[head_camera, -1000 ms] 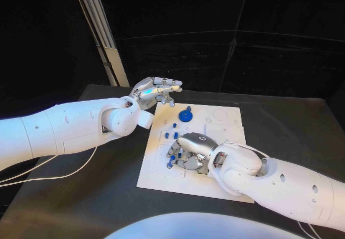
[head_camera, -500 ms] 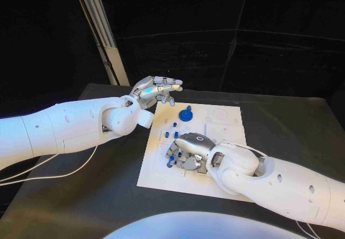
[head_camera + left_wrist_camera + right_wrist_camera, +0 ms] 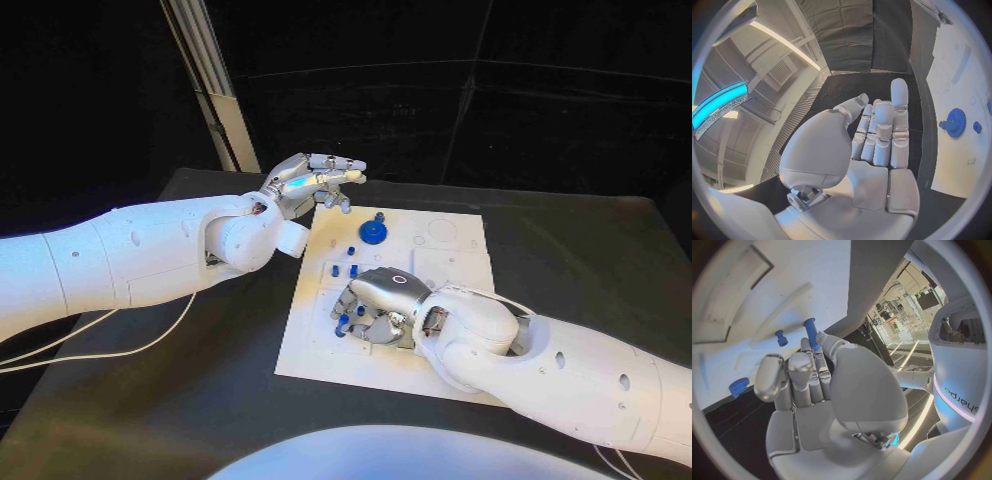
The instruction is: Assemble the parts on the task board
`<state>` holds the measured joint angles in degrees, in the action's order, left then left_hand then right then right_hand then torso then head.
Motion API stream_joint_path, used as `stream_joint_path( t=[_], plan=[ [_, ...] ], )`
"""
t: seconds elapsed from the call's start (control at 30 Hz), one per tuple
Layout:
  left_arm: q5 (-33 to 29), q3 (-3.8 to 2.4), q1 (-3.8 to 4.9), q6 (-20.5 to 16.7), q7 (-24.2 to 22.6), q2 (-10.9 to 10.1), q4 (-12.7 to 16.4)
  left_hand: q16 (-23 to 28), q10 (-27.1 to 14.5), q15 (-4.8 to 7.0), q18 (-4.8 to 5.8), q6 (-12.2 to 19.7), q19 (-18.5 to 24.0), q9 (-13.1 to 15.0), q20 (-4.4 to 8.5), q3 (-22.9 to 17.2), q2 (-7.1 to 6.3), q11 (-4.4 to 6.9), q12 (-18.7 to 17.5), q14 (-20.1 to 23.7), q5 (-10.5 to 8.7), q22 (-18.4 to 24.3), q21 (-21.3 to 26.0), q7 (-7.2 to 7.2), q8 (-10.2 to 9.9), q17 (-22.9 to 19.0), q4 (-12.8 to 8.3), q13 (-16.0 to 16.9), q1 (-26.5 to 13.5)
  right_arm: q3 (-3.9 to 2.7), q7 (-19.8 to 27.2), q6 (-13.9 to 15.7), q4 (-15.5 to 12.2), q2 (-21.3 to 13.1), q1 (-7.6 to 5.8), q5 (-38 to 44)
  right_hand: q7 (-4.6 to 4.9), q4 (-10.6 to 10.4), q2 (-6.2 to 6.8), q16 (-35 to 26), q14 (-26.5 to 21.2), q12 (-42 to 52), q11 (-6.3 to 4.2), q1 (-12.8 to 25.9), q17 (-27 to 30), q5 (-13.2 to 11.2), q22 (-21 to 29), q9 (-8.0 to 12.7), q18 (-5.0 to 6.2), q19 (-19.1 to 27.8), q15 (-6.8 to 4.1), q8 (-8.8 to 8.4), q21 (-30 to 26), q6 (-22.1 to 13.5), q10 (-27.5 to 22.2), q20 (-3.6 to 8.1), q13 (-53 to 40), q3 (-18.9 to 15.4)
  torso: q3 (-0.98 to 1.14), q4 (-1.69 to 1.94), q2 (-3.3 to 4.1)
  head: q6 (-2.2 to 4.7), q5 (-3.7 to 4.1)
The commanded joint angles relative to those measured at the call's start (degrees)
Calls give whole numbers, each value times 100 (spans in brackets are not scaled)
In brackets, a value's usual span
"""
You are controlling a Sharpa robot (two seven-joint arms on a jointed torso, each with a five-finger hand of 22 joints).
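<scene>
The white task board [image 3: 450, 262] lies in the middle of the black table. My right hand [image 3: 378, 306] is down on its near left part, fingers curled over small blue parts [image 3: 342, 322]. In the right wrist view a blue peg [image 3: 809, 333] sticks out between thumb and fingertip, which seem to pinch it, above the board [image 3: 767, 290]; a shorter peg [image 3: 782, 338] stands beside it. A blue gear [image 3: 372, 233] stands at the board's far side, with short pegs [image 3: 343, 269] nearer. My left hand [image 3: 320, 180] hovers off the far left corner, holding nothing; its wrist view shows the gear [image 3: 955, 122].
A pale metal post [image 3: 209, 85] rises behind the table's far left corner. Bare black table [image 3: 577, 260] lies right of the board and also to its left [image 3: 216, 340]. A white cable [image 3: 87, 345] trails under my left arm.
My right hand has rolled and shifted slightly to the left over the board's near left part. The left hand has stayed where it was.
</scene>
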<state>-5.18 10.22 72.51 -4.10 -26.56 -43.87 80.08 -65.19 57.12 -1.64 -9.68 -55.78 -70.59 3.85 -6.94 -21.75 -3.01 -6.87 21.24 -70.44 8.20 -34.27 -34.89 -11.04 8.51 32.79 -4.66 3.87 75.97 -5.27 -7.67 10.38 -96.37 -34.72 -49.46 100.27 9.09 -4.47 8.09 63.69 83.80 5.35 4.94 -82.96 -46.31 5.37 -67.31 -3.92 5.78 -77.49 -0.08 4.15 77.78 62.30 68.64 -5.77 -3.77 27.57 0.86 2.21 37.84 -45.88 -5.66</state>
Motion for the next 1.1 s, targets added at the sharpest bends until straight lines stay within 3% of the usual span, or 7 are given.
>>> stream_joint_path(
  t=[0.03, 0.23, 0.67, 0.83, 1.03, 1.1],
  plan=[
    [-14, -5, 7, 64, -42, 3, -1, -28, -52, 6, -73, 34, -31, 7, -4, 12, -21, 6, 38, -3, 38, 4, -13, -13, 19, -5, 15, 4, -50, 1, 16, -164, -1, 11, -5, 108, 18, -47, 91, -78, -71, -87, 30, 159, 107, 70, 80, 15, -63, 72, 29, -56, -66, -111, -145, -32, 21, -96, -1, 2, -2, 1, 0],
    [-14, -5, 7, 70, -35, 4, 0, -28, -52, 6, -73, 34, -31, 7, -4, 12, -21, 6, 38, -3, 38, 4, -13, -13, 19, -5, 15, 4, -50, 3, 43, -249, 8, 20, -5, 120, 32, -74, 221, -163, -109, -173, 84, 322, 234, 123, 251, 20, -25, 191, 70, -60, -176, -282, -380, -82, 21, -262, 0, -4, -1, 5, 3],
    [-14, -5, 7, 75, -23, -6, 4, -28, -52, 6, -73, 34, -31, 7, -4, 12, -21, 6, 38, -3, 38, 4, -13, -13, 19, -5, 15, 4, -50, 10, 130, -77, -10, 9, -5, 136, 55, -39, 214, -311, -174, -132, 119, 373, 453, 120, 472, 13, 22, 332, 102, -52, -326, -388, -635, -120, 13, -493, 1, 2, 1, 16, 16],
    [-14, -5, 7, 84, -14, -9, 6, -28, -52, 6, -73, 34, -31, 7, -4, 12, -21, 6, 38, -3, 38, 4, -13, -13, 19, -5, 15, 4, -50, 10, 177, 318, -34, -36, -4, 113, 74, -31, 199, -410, -214, -127, 145, 391, 598, 121, 595, 18, 45, 399, 115, -55, -408, -506, -756, -131, 14, -650, 0, -4, -1, 30, 26],
    [-14, -4, 7, 99, -5, -17, 7, -26, -61, 7, -74, 42, -27, 6, -4, 5, -16, 7, 45, 7, 41, 5, -11, -12, 23, -22, 10, 3, -46, 7, 454, 1118, -205, -271, 13, -291, 105, -8, 155, -771, -338, -92, 167, 351, 1087, 129, 977, 23, 120, 601, 135, -62, -668, -929, -996, -151, 9, -1045, 7, -11, -5, 72, 64],
    [-14, -4, 7, 100, -4, -25, 7, -26, -61, 7, -74, 42, -27, 6, -4, 5, -16, 7, 45, 7, 41, 5, -11, -12, 23, -22, 10, 3, -46, 2, 590, 1377, -347, -468, 15, -627, 105, -14, 123, -803, -325, -34, 150, 338, 1119, 135, 999, 24, 123, 596, 128, -66, -691, -1032, -961, -145, 1, -1160, 7, -13, -7, 110, 116]
  ],
)
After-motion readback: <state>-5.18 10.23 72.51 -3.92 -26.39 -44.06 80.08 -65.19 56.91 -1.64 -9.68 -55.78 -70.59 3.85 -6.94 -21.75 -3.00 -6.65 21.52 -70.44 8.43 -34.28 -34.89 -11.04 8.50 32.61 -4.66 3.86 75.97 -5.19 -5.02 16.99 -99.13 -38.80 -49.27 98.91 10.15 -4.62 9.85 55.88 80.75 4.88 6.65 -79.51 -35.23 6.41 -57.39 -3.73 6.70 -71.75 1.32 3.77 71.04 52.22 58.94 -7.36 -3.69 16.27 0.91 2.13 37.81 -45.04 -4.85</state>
